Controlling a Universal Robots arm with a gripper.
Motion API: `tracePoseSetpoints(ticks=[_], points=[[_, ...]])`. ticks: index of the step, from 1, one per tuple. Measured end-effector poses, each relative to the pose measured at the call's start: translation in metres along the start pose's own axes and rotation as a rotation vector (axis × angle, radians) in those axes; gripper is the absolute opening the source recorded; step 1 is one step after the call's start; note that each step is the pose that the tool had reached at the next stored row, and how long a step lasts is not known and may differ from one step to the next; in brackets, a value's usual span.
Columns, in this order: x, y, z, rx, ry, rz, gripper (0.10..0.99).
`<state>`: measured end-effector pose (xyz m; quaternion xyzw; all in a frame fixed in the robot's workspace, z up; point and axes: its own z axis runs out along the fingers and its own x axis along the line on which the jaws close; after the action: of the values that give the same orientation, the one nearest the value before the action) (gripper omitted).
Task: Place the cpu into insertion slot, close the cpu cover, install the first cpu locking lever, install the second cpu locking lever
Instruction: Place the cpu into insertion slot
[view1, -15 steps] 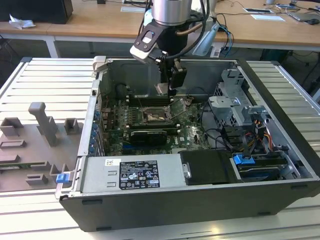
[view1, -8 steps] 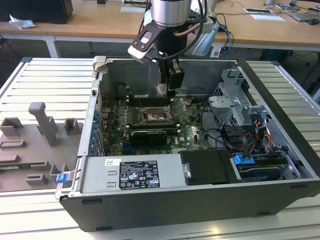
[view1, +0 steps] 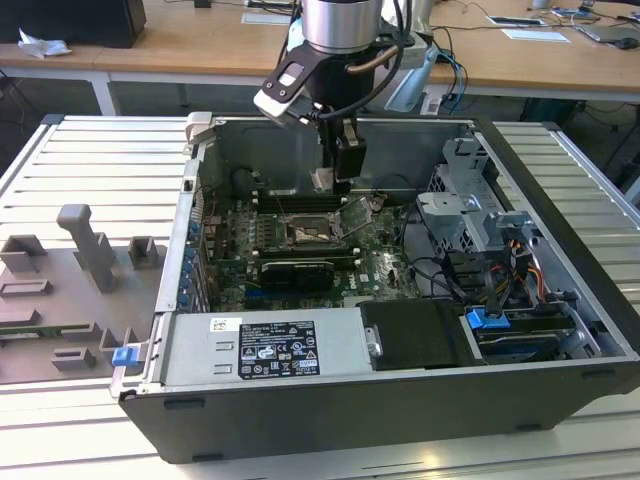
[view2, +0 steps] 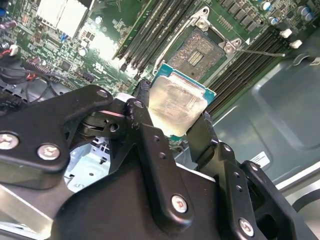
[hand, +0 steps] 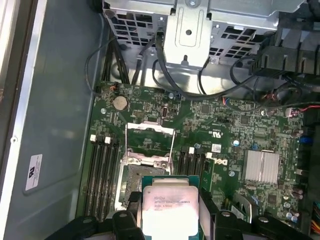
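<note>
Cpu (hand: 170, 207), fine print on its pale lid, is clamped between the gripper's (hand: 170, 222) fingers, hanging at one o'clock of the bare insertion slot (view1: 313, 232) in the exterior view; the cpu cover (hand: 150, 136) stands raised.

in the first wrist view the cpu (hand: 169, 209) hid the slot's (hand: 129, 182) part beneath it, and the edge cut the cpu off; fingers (hand: 125, 225) covered its sides.
</note>
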<state>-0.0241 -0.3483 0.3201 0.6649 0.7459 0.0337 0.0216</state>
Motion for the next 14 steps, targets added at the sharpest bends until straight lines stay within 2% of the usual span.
tracePoseSetpoints(ticks=[4,10,14], points=[[0.0,-0.0001,0.0012,0.0,-0.0041,0.05,0.541],[0.0001,-0.0007,0.0042,0.0,-0.0047,0.06,0.541],[0.0004,-0.001,0.0082,0.003,-0.007,0.091,0.541]])
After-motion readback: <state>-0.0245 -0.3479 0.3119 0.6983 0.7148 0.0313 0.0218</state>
